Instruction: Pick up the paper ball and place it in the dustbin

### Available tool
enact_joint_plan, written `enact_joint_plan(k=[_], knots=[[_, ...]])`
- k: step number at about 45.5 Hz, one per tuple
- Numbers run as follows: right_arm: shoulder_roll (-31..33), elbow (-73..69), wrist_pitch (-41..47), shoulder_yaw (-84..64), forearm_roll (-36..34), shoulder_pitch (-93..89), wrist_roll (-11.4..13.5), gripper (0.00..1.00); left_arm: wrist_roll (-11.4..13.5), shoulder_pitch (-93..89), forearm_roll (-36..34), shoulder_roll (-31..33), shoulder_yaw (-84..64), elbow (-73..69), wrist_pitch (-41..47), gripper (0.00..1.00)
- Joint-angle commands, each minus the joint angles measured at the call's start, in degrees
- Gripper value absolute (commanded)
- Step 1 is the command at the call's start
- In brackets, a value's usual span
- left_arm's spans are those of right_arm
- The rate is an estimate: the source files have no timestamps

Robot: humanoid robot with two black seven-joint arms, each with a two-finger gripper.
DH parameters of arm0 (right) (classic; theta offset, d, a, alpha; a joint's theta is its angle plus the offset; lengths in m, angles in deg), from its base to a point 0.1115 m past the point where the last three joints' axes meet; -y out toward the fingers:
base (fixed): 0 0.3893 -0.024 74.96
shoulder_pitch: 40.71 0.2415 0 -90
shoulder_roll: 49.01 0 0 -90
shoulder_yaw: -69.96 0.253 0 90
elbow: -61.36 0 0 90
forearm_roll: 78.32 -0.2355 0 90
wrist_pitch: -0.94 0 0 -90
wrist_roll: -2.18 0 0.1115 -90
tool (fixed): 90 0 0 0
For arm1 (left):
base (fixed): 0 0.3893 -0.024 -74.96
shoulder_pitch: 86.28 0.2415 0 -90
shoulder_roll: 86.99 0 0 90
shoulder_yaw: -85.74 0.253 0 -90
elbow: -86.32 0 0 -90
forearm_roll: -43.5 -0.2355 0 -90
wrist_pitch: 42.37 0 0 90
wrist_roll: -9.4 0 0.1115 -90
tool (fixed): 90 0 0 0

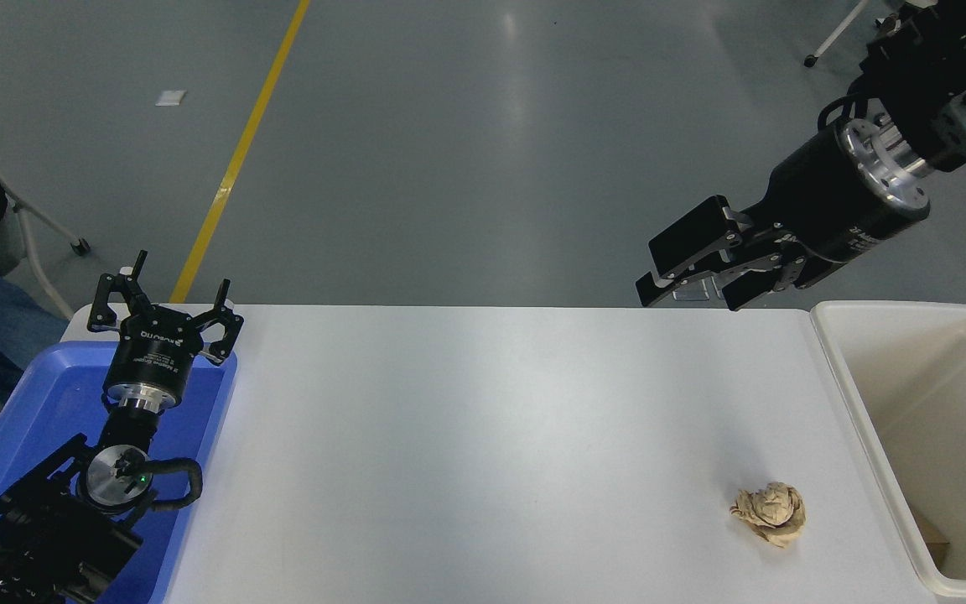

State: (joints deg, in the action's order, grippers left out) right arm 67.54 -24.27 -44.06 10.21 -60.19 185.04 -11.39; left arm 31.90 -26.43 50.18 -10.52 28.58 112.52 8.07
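Observation:
The tan paper ball (771, 513) lies on the white table (483, 453) near its right front, close to the dustbin. The cream-white dustbin (856, 419) stands at the table's right edge, with a brown scrap showing at its bottom. My right gripper (688, 281) hangs open and empty above the table's far right edge, well behind and above the ball. My left gripper (164, 298) is open and empty, parked over the blue tray at the lower left.
A shallow blue tray (47, 394) lies at the table's left end under the left arm. Beyond the table is grey floor with a yellow line (240, 151). Chair legs and part of a person show at the far left.

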Motion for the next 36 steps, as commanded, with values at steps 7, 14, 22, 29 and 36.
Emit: enact_joint_plan(k=[7,14,22,29,36], knots=[[-2.56,6.61,0.01,-0.89,-0.11,-4.44,0.39,1.0,0.18,0.08,0.0,0.0,-0.06,0.0,-0.09,1.0],[-3.26,11.01,0.01,-0.89,-1.95,-8.13,0.57,1.0,0.18,0.08,0.0,0.0,-0.06,0.0,-0.09,1.0],[-5.98,14.26,0.01,-1.07,-4.67,-10.94,1.79,1.0,0.18,0.08,0.0,0.0,-0.06,0.0,-0.09,1.0],[-7.48,16.64,0.01,-2.91,-11.7,-11.91,4.34,1.0,0.18,0.08,0.0,0.0,-0.06,0.0,-0.09,1.0],[-6.86,15.24,0.01,-5.55,-11.45,-12.44,4.26,1.0,0.18,0.08,0.09,0.0,-0.06,0.0,0.0,1.0]])
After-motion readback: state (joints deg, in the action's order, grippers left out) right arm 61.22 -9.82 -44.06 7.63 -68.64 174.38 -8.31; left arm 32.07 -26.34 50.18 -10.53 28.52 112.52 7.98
